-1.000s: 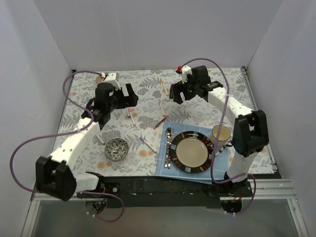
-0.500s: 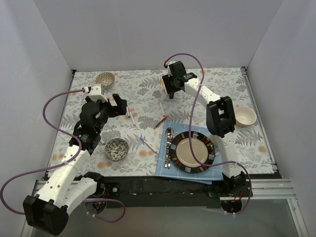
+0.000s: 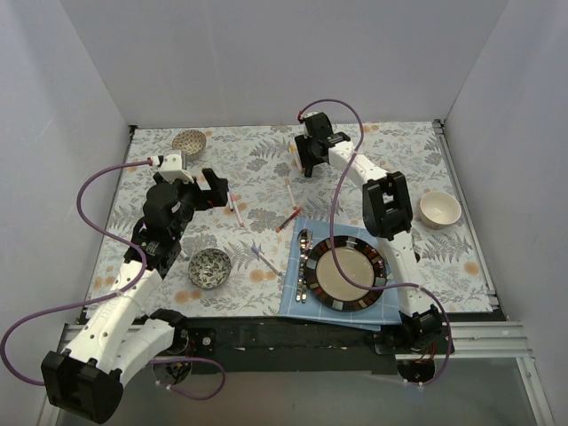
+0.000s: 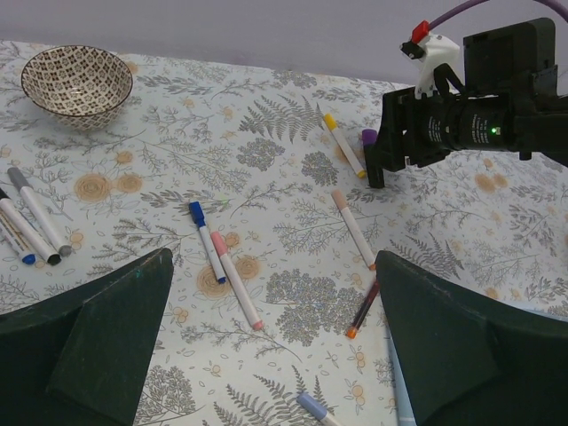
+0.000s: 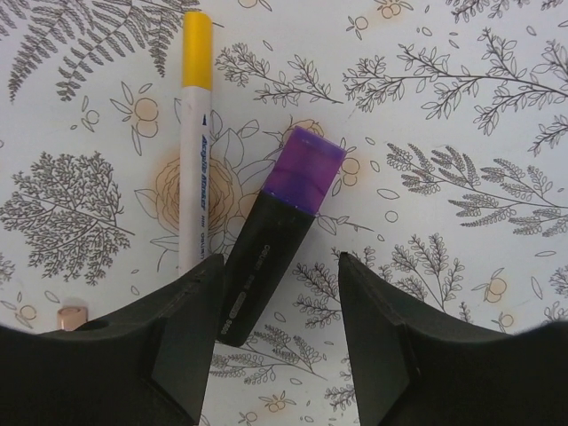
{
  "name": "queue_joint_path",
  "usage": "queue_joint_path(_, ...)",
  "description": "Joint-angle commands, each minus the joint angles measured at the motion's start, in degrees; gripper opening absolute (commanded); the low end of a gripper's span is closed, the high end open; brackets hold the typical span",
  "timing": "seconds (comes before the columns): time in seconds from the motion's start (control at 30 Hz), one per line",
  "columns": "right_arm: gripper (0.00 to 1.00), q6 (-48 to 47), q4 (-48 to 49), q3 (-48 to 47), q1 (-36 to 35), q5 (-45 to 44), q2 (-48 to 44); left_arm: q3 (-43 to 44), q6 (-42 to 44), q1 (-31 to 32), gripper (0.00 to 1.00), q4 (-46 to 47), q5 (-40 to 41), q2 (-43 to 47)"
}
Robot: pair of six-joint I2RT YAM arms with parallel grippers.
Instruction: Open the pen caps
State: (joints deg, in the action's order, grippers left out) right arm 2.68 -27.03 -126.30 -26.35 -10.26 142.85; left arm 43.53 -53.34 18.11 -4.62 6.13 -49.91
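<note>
Nothing is uncapped yet: the capped purple marker [image 5: 282, 217] is straddled by the parted right pincer [image 5: 280, 306], the left pincer [image 4: 277, 312] held parted, empty.

Floral table [image 3: 426, 160] carries pens [image 4: 235, 280], bowls [image 3: 210, 267] (three) and a blue mat [image 3: 292, 304].

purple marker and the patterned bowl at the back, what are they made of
Purple marker: likely plastic, matte dark barrel with printed lettering, slightly translucent purple cap. Patterned bowl: probably glazed ceramic, given its smooth rim and printed pattern.
</note>
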Motion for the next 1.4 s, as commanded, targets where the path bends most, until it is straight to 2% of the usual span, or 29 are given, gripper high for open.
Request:
queue_joint_path(0.0,0.62,2.0,0.7,-3.3,1.3,2.3,1.2,-0.6,0.9,-0.1,0.98,0.8,-0.2,0.1)
queue_joint_path(0.17,0.62,2.7,0.5,-3.3,1.5,4.8,3.3,-0.7,0.8,-0.1,0.98,0.9,-0.3,-0.4)
queue_joint_path(0.33,0.6,1.3,-1.0,-2.2,1.6,3.0,4.4,-0.6,1.0,-0.1,0.98,0.8,-0.2,-0.5)
queue_joint_path(0.37,0.52,1.0,-1.6,-1.8,1.7,3.2,4.3,-0.7,1.0,-0.1,0.98,0.8,-0.2,-0.5)
queue_joint_path(0.5,0.35,-0.7,-2.4,0.5,2.3,4.3,3.0,-0.6,0.8,-0.1,0.98,0.9,-0.6,-0.5)
queue_joint_path(0.63,0.24,-1.8,-2.9,3.4,2.9,4.9,1.4,-0.8,0.4,-0.1,0.98,1.4,-1.9,-0.3)
queue_joint_path(0.73,0.1,-2.5,-2.9,4.2,3.8,5.9,-0.7,-1.1,-0.4,-0.1,0.98,1.7,-4.1,-0.5)
queue_joint_path(0.8,0.03,-2.5,-2.7,4.9,4.4,7.2,-3.1,-1.1,-1.3,-0.1,0.98,2.0,-5.9,-0.8)
queue_joint_path(0.9,0.01,-4.5,-0.9,8.7,5.4,11.5,-8.8,-1.4,-2.9,-0.1,0.98,3.0,-10.7,-1.0)
queue_joint_path(1.0,0.01,-5.9,3.0,16.7,6.1,16.0,-16.9,-1.8,-6.8,-0.2,0.98,4.4,-16.1,-2.5)
queue_joint_path(1.07,0.01,-7.4,6.9,21.8,6.7,21.1,-21.7,-2.6,-12.2,-0.5,0.98,7.7,-19.6,-3.8)
queue_joint_path(1.1,0.01,-7.9,8.4,27.7,6.8,22.8,-26.5,-3.4,-14.4,-0.8,0.98,8.8,-23.8,-4.2)
queue_joint_path(1.2,0.01,-9.7,14.5,37.1,7.9,32.9,-36.6,-7.1,-25.1,-1.0,0.98,16.7,-29.4,-5.5)
queue_joint_path(1.27,0.01,-11.1,16.5,45.2,8.6,40.9,-41.1,-9.9,-34.2,-1.0,0.98,26.6,-31.2,-6.9)
queue_joint_path(1.37,0.01,-12.0,18.1,53.1,8.7,51.6,-48.1,-12.1,-41.4,-0.6,0.92,36.9,-33.2,-10.5)
